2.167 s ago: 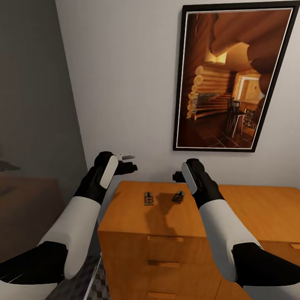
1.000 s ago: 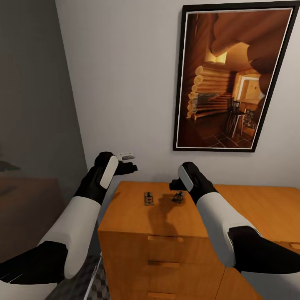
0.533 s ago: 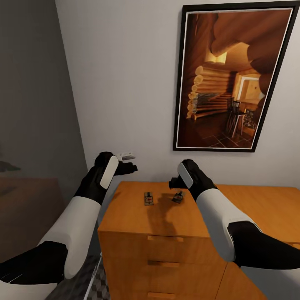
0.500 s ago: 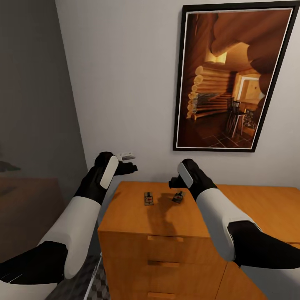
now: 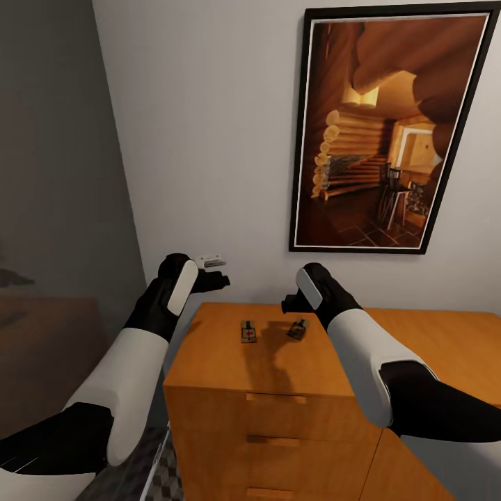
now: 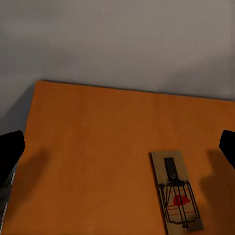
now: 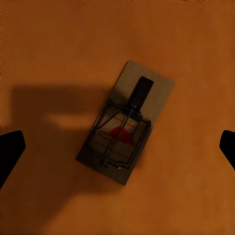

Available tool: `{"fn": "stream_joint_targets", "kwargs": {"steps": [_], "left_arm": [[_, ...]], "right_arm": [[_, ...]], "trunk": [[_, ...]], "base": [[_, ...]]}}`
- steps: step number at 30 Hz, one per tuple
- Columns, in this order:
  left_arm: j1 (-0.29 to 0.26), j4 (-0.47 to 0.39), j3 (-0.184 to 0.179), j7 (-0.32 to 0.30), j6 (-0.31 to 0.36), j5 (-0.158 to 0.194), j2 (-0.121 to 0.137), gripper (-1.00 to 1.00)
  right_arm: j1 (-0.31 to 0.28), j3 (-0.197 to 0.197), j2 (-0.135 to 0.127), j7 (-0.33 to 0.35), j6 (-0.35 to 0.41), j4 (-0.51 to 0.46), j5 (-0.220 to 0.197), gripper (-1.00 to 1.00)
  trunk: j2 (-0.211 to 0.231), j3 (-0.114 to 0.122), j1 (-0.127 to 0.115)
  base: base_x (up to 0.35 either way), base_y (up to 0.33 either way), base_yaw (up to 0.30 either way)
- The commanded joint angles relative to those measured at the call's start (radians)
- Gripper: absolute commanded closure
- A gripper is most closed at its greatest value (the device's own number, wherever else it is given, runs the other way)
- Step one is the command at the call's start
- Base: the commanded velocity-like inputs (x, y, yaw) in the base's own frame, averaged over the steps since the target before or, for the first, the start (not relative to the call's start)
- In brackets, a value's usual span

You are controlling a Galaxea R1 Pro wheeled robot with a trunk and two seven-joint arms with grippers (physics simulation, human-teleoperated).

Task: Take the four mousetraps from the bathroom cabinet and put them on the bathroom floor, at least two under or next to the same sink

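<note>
Two mousetraps lie flat on the orange-brown cabinet (image 5: 278, 365) top, one to the left (image 5: 248, 331) and one to the right (image 5: 298, 328). My right gripper (image 5: 291, 304) hovers open just above the right mousetrap (image 7: 125, 128), which lies centred between its dark fingertips (image 7: 10, 151). My left gripper (image 5: 211, 276) is open too, held up by the wall at the cabinet's left back corner. The left mousetrap (image 6: 176, 198) lies ahead of it and off to one side on the cabinet top (image 6: 93, 156). Neither gripper touches a trap.
A large framed picture (image 5: 390, 132) hangs on the white wall behind the cabinet. Drawer fronts with bar handles (image 5: 275, 399) face me. A strip of cube-patterned bathroom floor (image 5: 163, 480) shows at the cabinet's lower left. A dark grey wall stands to the left.
My right arm has shifted slightly left and forward, bringing its gripper over the right mousetrap. The left arm and both traps have not moved.
</note>
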Motion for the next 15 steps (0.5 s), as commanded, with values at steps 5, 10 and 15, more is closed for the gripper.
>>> {"fn": "stream_joint_targets", "kwargs": {"steps": [5, 10, 15], "left_arm": [[-0.001, -0.002, -0.001, 0.01, 0.003, 0.009, 0.0, -1.0], [-0.001, -0.005, -0.001, 0.01, 0.003, 0.007, 0.001, -1.0], [-0.001, -0.005, -0.002, 0.01, 0.003, 0.006, 0.001, -1.0]], "right_arm": [[-0.003, 0.002, 0.0, -0.01, 0.002, 0.002, -0.011, -1.0], [-0.004, 0.002, 0.0, -0.01, 0.002, 0.004, -0.012, -1.0], [-0.004, 0.002, 0.0, -0.01, 0.002, 0.004, -0.012, -1.0]], "trunk": [[-0.001, -0.001, 0.0], [-0.001, -0.001, 0.0], [-0.001, -0.001, 0.0]], "base": [[0.0, 0.0, 0.0], [0.0, 0.0, 0.0], [0.052, 0.0, 0.0]]}}
